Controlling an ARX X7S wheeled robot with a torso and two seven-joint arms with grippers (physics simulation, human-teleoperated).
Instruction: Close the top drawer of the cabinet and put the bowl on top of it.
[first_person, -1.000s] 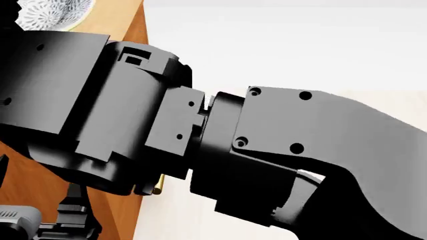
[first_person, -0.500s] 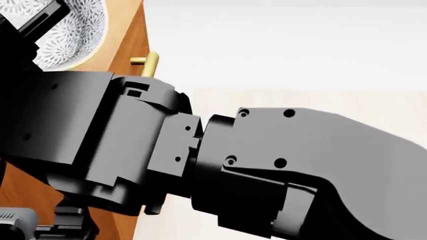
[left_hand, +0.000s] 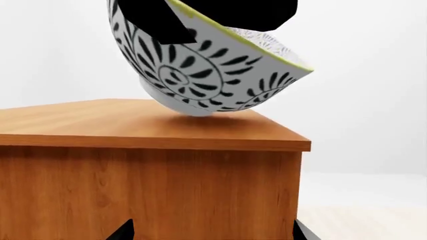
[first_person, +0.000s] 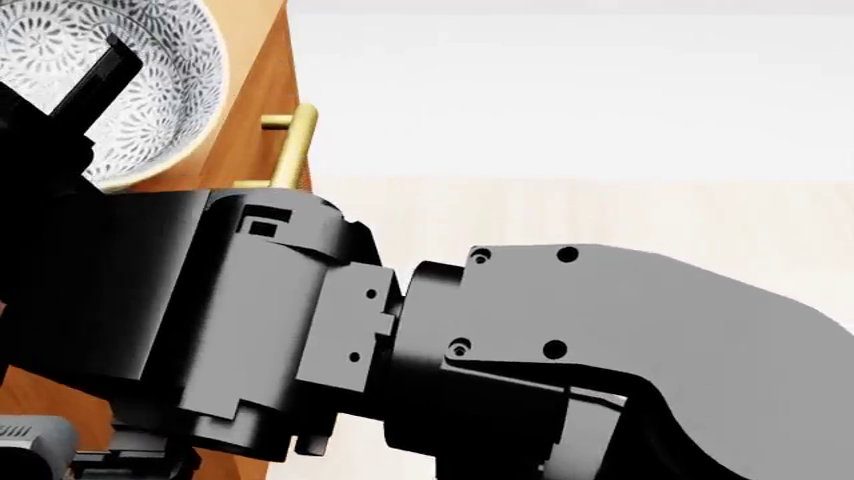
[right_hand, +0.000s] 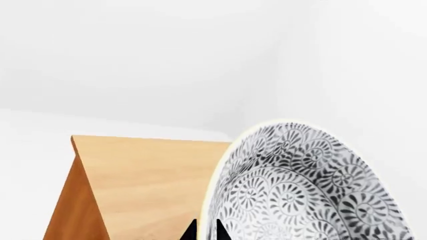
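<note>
R pincer clamps the rim of the bowl, one finger inside and one outside, and holds the dish tilted over the cabinet. In the L wrist view the bowl's black-and-white spiral pattern faces the camera. Its rounded base hangs low over the flat lid near a corner, with a soft shadow directly beneath. Whether base and wood actually touch can't be told from this angle.

The R wrist view shows the bowl's pale grey patterned interior up close, with the lid stretching away behind it.

L pincer stands wide and holds nothing. Only its two dark tips show at the frame edge of its own cam, set well apart, level w/ the cabinet's side wall and below the lid.

From the head cam, the bowl sits at the pic's upper L over the lid, w/ a black finger reaching inside it. The top drawer appears only as a narrow strip of darker orange front. Its brass bar handle juts out just beside it. The bulky grey R arm crosses the foreground and hides most of the front below, so how far in the drawer sits can't be judged.
</note>
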